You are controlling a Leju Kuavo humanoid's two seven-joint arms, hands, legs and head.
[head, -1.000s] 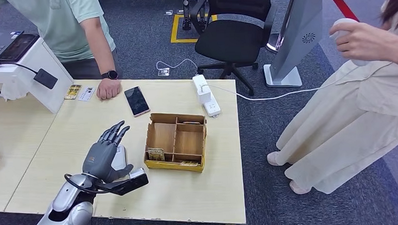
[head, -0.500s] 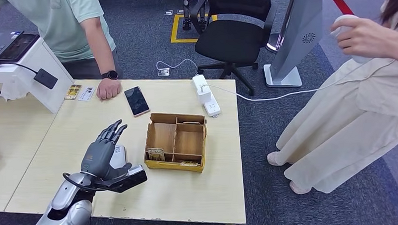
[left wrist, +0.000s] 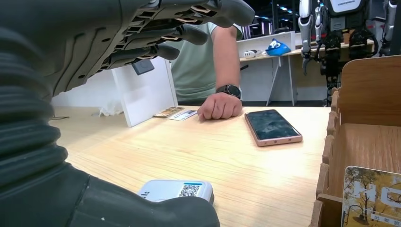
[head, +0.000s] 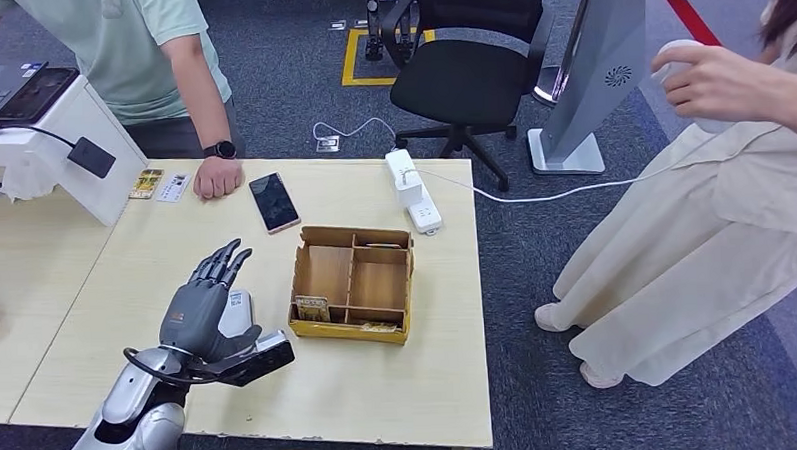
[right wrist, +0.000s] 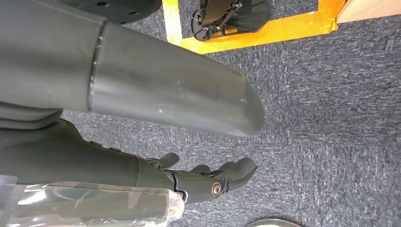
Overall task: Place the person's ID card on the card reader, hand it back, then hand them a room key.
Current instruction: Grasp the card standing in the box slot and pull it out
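The card reader, a small white device with a QR code label on top, lies on the pale wooden worktop, directly under the robot's left hand. That hand hovers just above it, palm down, its fingers stretched out and apart, with nothing in them; the left wrist view shows a clear gap between the fingers and the reader. The ID card lies flat at the far edge of the worktop, just beside a yellow patterned card and next to a person's closed fist, which rests on the wood and wears a dark watch. A phone lies face up a little to the right of the fist. Just right of the reader stands a divided cardboard box; a printed card stands in its near left compartment. A white power strip sits at the far right edge. The right hand hangs over grey carpet, its fingers stretched open with nothing in them. A second person in pale clothing stands to the right of the worktop.
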